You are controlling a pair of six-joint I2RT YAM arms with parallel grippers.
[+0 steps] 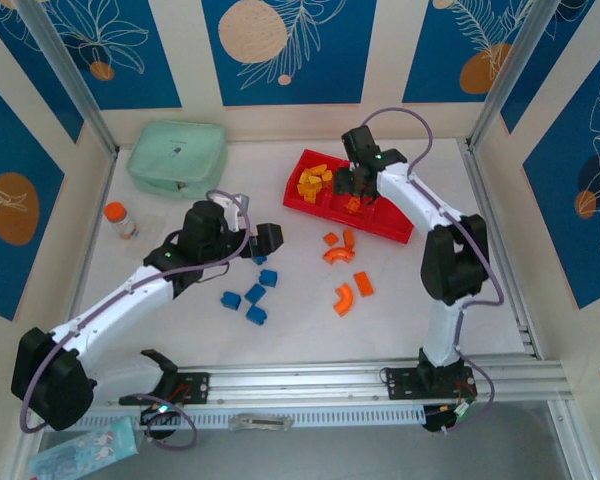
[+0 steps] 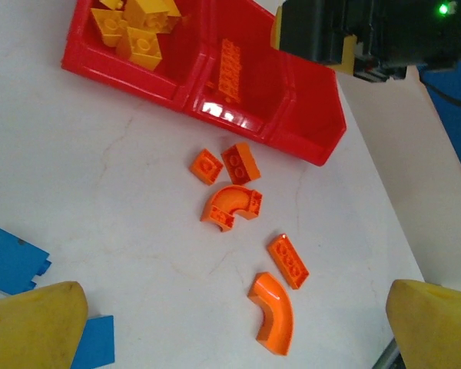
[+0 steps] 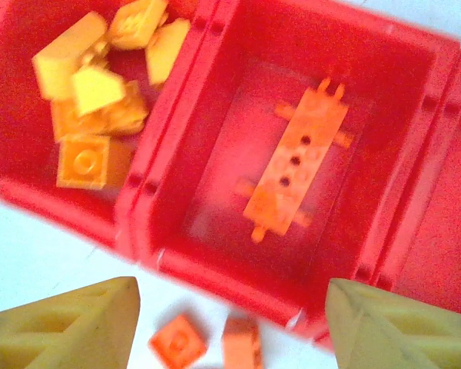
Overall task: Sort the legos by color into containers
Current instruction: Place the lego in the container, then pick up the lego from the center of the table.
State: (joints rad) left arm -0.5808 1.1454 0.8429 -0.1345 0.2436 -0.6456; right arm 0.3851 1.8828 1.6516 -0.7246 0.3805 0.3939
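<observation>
Top external view is showing blue legos [image 1: 252,296] lying on the table nearest the arm bases. Just beside them, the left gripper [image 1: 267,240] is standing wide and empty. 5 red-orange legos [image 1: 342,268] are lying before the red tray [image 1: 392,224]. Over its middle compartment the right gripper [image 1: 353,188] is hovering, spread wide, holding nothing. 1 flat orange piece [image 3: 296,165] is lying there, with yellow legos [image 3: 100,84] filling the neighbouring end compartment.

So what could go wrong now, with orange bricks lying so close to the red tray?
A small orange brick lies right by the red tray wall, so the open right gripper might bump the tray reaching for it. The curved arch looks smooth and could slip when pinched.
</observation>
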